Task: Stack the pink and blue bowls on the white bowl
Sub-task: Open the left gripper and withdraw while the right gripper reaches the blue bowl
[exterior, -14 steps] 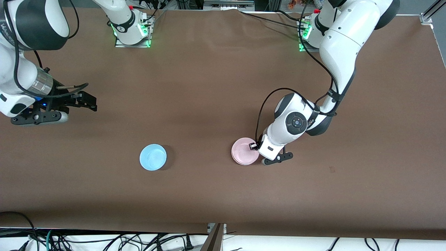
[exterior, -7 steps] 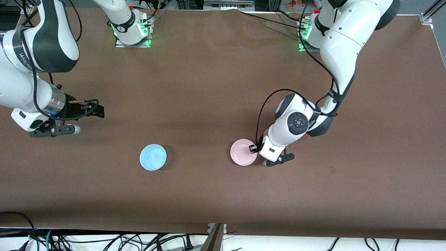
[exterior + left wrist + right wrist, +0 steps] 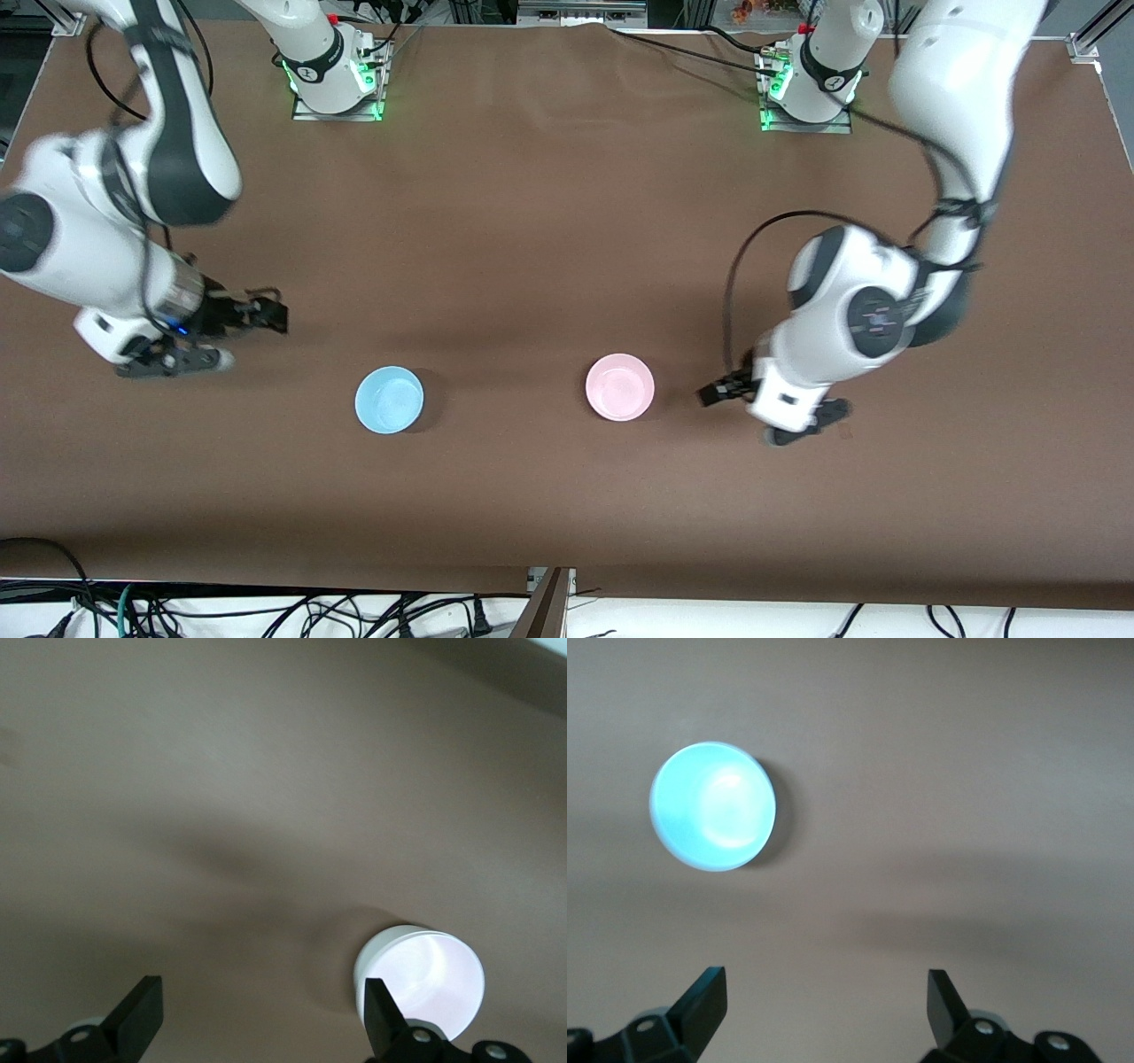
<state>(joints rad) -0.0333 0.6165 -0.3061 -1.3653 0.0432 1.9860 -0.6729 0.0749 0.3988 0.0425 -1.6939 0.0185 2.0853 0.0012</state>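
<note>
- Left gripper (image 3: 714,392): fingers (image 3: 142,1014) wide apart, nothing between them, up over bare brown counter (image 3: 532,221), just beside pink bowl (image 3: 620,386) toward left arm's end, not touching it.
- Pink bowl: upright on counter, mid-counter, clear of left gripper; in left wrist view shows just ahead of one fingertip, washed pale (image 3: 421,979).
- White rim visible on pink bowl in left wrist view is its own, washed pale; no white bowl visible in front view.
- Right gripper (image 3: 270,314): fingers (image 3: 704,997) wide apart, empty, over bare counter toward right arm's end.
- Blue bowl (image 3: 389,400): upright on counter, alone, near right gripper but apart; toward pink bowl from it and nearer front cam than spot under gripper. In right wrist view shows ahead of fingers (image 3: 713,806), not between them.
- Blue and pink bowls: side by side, well apart, about same distance from front cam.
- Blue bowl between right gripper and pink bowl; pink bowl between blue bowl and left gripper.
- Both arms blurred in front view.
- Arm bases w/ green lights at counter edge farthest from front cam; cables (image 3: 266,611) along edge nearest front cam.
</note>
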